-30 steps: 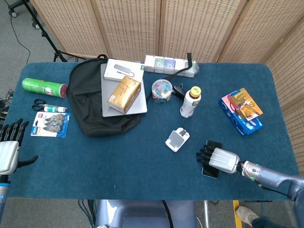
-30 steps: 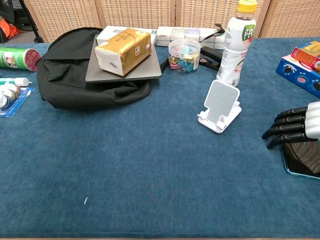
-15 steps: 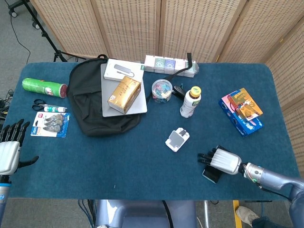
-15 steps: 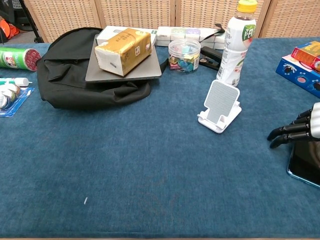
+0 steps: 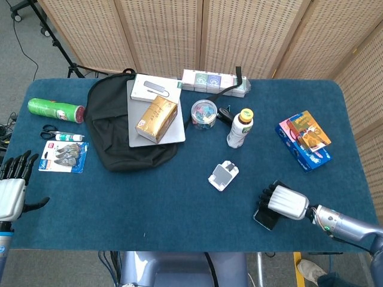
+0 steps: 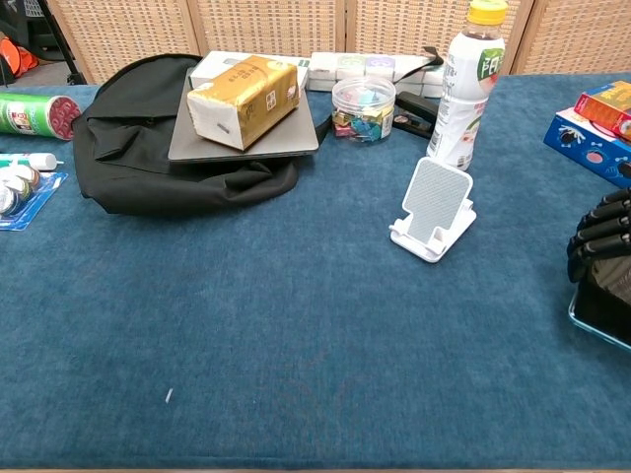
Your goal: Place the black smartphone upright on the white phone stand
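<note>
The white phone stand [image 5: 223, 176] [image 6: 431, 209] stands upright and bare near the middle of the blue table. To its right and nearer the front edge, my right hand [image 5: 282, 201] [image 6: 603, 232] grips the black smartphone [image 5: 264, 219] [image 6: 603, 305]. Its fingers curl over the phone's top edge. The phone sticks out below and left of the hand and looks tilted up off the cloth. The thumb is hidden. My left hand [image 5: 11, 192] is at the table's front left corner, holding nothing, fingers spread; only the head view shows it.
A drink bottle [image 5: 240, 128] [image 6: 472, 84] stands just behind the stand. A clip jar [image 5: 203, 113], a black backpack [image 5: 119, 134] bearing a laptop and a tissue pack, and a blue box [image 5: 303, 143] on the right lie further back. Blister packs [image 5: 63, 156] sit by the left hand.
My right hand has risen and shifted slightly to the right, taking the phone with it. The phone has turned and tilted up. The left hand is nearly still.
</note>
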Controlling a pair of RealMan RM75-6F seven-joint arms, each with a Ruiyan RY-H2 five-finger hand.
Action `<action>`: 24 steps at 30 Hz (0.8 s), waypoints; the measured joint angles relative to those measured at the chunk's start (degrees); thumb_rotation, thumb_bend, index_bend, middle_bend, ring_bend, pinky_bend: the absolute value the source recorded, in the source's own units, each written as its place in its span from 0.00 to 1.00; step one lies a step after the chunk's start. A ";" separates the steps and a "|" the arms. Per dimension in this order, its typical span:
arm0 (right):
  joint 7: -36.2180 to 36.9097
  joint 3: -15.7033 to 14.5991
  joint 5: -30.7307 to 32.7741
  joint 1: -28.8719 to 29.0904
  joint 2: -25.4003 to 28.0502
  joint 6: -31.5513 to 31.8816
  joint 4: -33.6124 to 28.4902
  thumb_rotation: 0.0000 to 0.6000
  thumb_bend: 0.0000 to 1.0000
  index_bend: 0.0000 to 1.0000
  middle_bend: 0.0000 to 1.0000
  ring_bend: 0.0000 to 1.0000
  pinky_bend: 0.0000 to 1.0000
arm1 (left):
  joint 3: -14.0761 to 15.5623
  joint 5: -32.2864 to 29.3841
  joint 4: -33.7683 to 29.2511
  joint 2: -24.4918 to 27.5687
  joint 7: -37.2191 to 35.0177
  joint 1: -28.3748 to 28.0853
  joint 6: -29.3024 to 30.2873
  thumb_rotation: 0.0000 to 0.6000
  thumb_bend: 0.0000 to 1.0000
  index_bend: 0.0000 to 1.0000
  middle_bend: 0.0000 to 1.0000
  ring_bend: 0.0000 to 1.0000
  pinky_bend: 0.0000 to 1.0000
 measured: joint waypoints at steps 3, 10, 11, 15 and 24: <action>-1.94 0.78 0.54 0.24 0.63 0.37 -1.02 1.00 0.62 0.56 0.49 0.42 0.45 | 0.05 0.22 -0.17 0.20 -0.27 0.04 0.10 1.00 0.00 0.02 0.00 0.00 0.00; -10.30 3.76 2.12 1.63 3.47 0.81 -6.52 1.00 0.62 0.56 0.49 0.42 0.45 | 0.18 0.95 -0.37 0.81 -1.35 0.25 0.54 1.00 0.00 0.02 0.00 0.00 0.00; -11.98 4.39 2.45 2.03 4.21 0.63 -8.32 1.00 0.62 0.56 0.49 0.42 0.45 | 0.22 1.14 -0.42 0.95 -1.60 0.31 0.67 1.00 0.00 0.02 0.00 0.00 0.00; -18.26 6.67 3.71 3.44 6.94 -0.64 -15.35 1.00 0.62 0.56 0.49 0.42 0.45 | 0.30 1.82 -0.63 1.47 -2.53 0.66 1.46 1.00 0.00 0.02 0.00 0.00 0.00; -36.31 11.76 6.95 6.02 14.74 -6.80 -34.01 1.00 0.61 0.56 0.49 0.42 0.46 | 0.66 3.00 -0.98 2.72 -4.88 1.30 2.29 1.00 0.00 0.02 0.00 0.00 0.00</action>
